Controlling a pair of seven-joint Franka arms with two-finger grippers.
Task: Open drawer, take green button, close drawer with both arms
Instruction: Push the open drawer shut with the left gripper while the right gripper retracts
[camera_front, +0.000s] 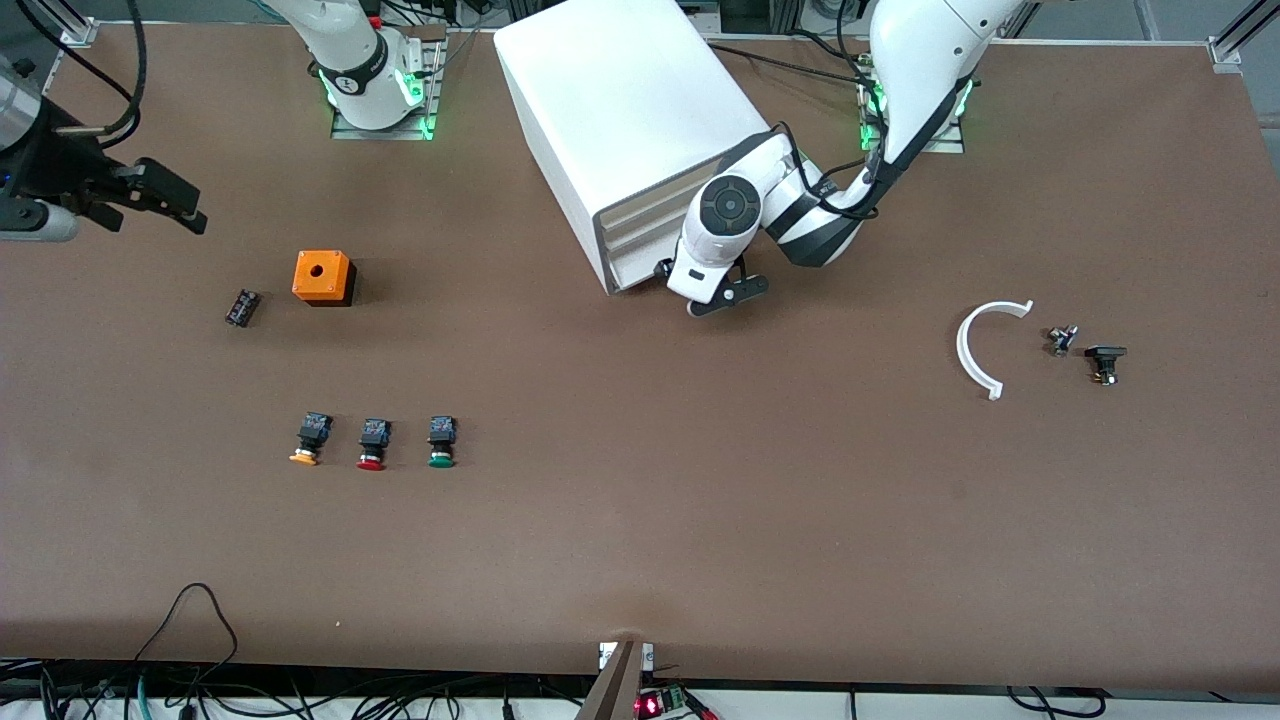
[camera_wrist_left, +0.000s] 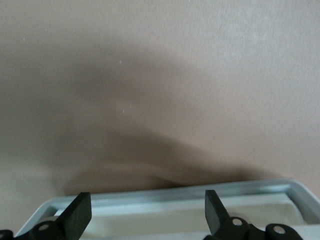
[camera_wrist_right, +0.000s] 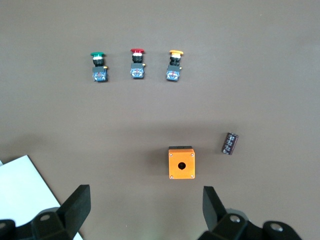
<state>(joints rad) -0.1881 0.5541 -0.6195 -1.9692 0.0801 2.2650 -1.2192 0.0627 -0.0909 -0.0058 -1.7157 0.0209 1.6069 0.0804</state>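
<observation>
Left hand (camera_front: 722, 290) low at the cabinet (camera_front: 620, 120) front, fingers (camera_wrist_left: 77, 212) apart over the drawer (camera_wrist_left: 200, 202) lip, drawer barely out, nothing visible inside. Right hand (camera_front: 165, 200) waiting high over the desk (camera_front: 700, 520) at the right arm's end, fingers apart, empty. Green button (camera_front: 441, 441) lying on the desk, nearer the front camera than the cabinet, beside red button (camera_front: 372, 444) and orange-capped button (camera_front: 310, 438); closer to the right arm.

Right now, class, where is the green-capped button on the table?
In the front view the green-capped button lies on the bare table toward the right arm's end, last in a row of three beside the red-capped button, nearer the front camera than the orange box.
</observation>
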